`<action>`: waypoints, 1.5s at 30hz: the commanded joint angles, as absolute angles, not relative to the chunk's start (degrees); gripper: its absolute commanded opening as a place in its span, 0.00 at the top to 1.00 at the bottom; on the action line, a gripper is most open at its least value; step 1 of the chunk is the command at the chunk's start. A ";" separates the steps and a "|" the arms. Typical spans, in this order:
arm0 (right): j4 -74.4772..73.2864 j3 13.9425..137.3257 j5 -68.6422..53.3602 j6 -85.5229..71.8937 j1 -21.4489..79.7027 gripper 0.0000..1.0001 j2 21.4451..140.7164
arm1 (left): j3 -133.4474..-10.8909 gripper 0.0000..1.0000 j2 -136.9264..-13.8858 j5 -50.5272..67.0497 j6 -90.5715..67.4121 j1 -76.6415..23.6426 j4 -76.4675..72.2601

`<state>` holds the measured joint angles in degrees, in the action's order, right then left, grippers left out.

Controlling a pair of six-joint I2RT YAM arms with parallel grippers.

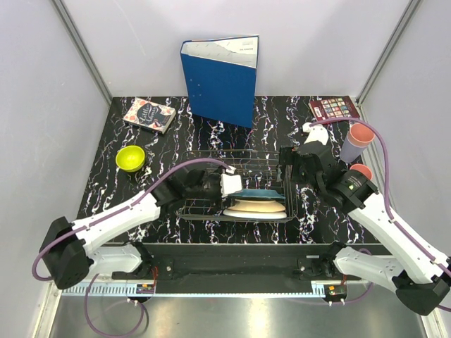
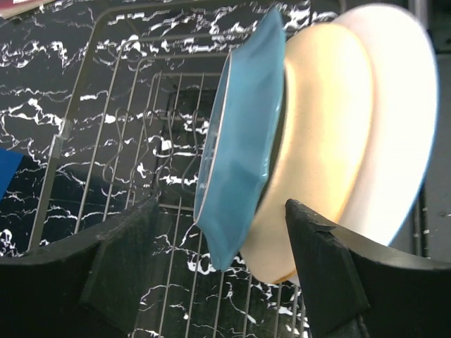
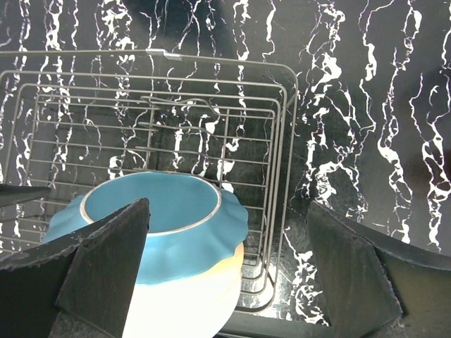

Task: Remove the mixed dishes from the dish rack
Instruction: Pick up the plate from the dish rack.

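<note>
The wire dish rack (image 1: 211, 184) sits mid-table and holds three plates leaning together: teal plate (image 1: 257, 193), cream plate (image 1: 255, 205), white plate (image 1: 255, 214). My left gripper (image 1: 236, 186) is open inside the rack; in the left wrist view (image 2: 222, 264) the teal plate's (image 2: 239, 141) lower rim lies between its fingers, with the cream plate (image 2: 324, 134) and white plate (image 2: 402, 127) behind. My right gripper (image 1: 287, 171) is open and empty above the rack's right end (image 3: 278, 141), beside the teal plate (image 3: 162, 218). The yellow-green bowl (image 1: 130, 158) stands on the table at the left.
A pink cup (image 1: 361, 132) sits in the lavender cup (image 1: 349, 150) at the right; another pink cup (image 1: 362, 171) shows behind my right arm. A blue binder (image 1: 220, 77) stands at the back. Small books lie at back left (image 1: 149, 115) and back right (image 1: 333, 108).
</note>
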<state>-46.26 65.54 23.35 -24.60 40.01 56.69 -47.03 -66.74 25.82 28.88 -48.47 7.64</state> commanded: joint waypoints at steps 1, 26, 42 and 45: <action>-44.65 65.92 24.17 -26.28 40.17 0.00 56.51 | -45.44 0.26 -68.29 25.75 31.73 -48.78 4.49; -44.30 64.51 24.17 -26.28 40.17 0.00 58.36 | -42.10 0.86 -73.74 21.98 29.27 -48.78 -6.68; -42.81 65.48 23.64 -24.96 40.08 0.00 59.06 | -49.03 1.00 -64.60 17.32 30.23 -48.87 -1.76; -42.54 65.92 23.82 -24.79 40.08 0.00 59.24 | -52.02 1.00 -64.51 15.48 30.06 -48.87 -1.76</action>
<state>-44.77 64.45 23.07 -25.67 40.01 59.02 -44.80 -68.07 14.74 31.09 -48.21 3.36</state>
